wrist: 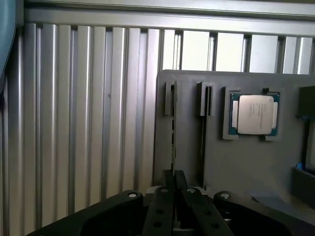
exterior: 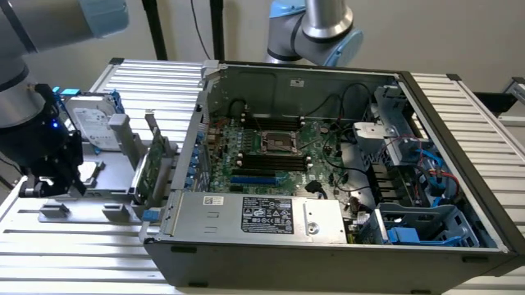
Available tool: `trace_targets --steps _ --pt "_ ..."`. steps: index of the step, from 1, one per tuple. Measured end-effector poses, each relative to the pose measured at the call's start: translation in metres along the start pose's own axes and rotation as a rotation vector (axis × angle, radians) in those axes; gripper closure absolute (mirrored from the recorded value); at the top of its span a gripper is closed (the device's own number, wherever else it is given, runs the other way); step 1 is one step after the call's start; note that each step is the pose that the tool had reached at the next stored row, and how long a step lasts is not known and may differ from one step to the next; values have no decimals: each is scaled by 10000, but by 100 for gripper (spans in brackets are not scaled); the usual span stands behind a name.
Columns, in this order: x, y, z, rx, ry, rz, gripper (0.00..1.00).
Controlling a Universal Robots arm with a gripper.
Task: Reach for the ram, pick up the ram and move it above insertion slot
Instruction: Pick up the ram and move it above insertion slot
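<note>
One tool (wrist: 173,176) pinched, seemingly on one ram (wrist: 173,142); one processor (wrist: 252,114).

This is a robotics lab set up for computer assembly. An open computer case (exterior: 328,270) with its circuit board (exterior: 279,153) bare lies on a table (exterior: 74,246) of ribbed metal slats, and a robot arm (exterior: 316,27) rises at the upper middle of the frame. At the left, a tool (exterior: 51,187) hangs over a grey parts holder (exterior: 98,169) bearing a hard drive (exterior: 90,123).

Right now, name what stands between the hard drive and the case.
In the exterior view, a green card stands upright between hard drive and case.
</note>
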State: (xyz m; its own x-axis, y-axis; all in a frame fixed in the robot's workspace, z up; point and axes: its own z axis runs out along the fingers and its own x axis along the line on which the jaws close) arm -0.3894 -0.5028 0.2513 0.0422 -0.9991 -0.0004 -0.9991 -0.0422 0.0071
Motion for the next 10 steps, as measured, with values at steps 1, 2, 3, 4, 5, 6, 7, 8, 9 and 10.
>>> trace_targets --steps 1,2,3,4,5,6,7,8,9,10 --pt "1 -5 -49 -1 0 0 87" --pt "1 -15 -94 1 -4 -1 87" --pt "1 -29 -138 2 -6 -1 87" --pt "1 -51 -184 0 -7 1 87" --pt "0 -76 -229 1 -8 0 87" --pt "-3 -100 -275 1 -9 -1 87" --pt "-6 -122 -321 0 -8 -2 87" --pt "-9 -143 -365 -2 -7 -3 87" --pt "-13 -167 -414 -1 -7 -4 87" --pt "-16 -189 -459 0 -8 -4 87"
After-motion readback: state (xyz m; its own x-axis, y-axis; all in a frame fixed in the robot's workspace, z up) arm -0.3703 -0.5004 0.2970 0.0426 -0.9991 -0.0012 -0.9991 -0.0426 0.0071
